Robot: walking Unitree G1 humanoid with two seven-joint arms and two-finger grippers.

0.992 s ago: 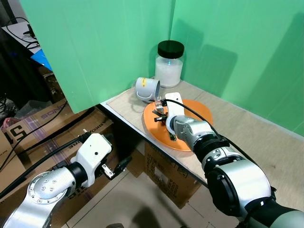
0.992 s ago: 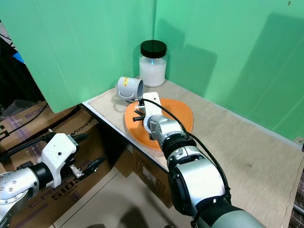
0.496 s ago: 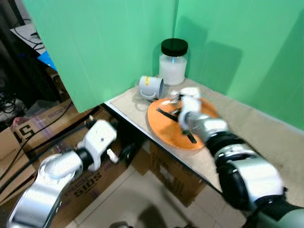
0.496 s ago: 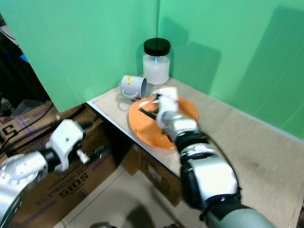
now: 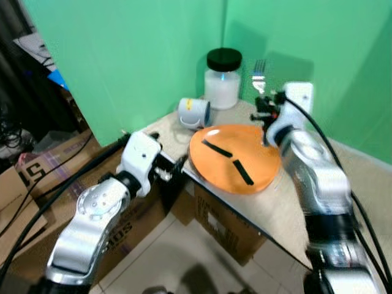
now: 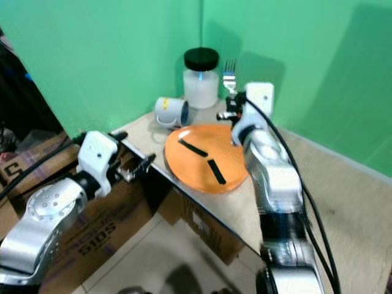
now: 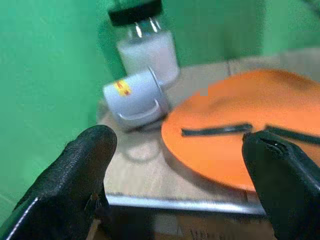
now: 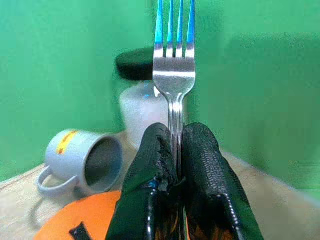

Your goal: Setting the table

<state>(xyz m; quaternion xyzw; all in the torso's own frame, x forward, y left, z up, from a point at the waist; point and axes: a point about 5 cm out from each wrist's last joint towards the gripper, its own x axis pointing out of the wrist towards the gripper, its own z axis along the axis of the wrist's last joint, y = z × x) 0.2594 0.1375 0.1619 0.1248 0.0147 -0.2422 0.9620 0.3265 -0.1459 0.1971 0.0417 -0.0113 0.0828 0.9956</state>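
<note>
An orange plate point(image 5: 228, 160) with two black strips on it lies near the table's front corner. My right gripper point(image 8: 173, 134) is shut on the handle of a silver fork point(image 5: 260, 66). It holds the fork upright, tines up, above the plate's far rim and beside a jar point(image 5: 223, 79) with a black lid. A grey mug point(image 5: 194, 112) lies on its side left of the plate. My left gripper point(image 7: 175, 150) is open at the table's left edge, fingers point(image 7: 84, 167) spread and facing the mug point(image 7: 136, 96) and plate point(image 7: 250, 135).
Green screens wall in the beige table point(image 6: 343, 184) at the back and left. Cardboard boxes point(image 5: 223, 228) stand under the table and on the floor at left point(image 5: 24, 165). Cables trail along my left arm.
My right gripper has lifted the fork off the plate and raised it upright beside the jar. My left arm has risen to the table's edge. The camera has shifted too.
</note>
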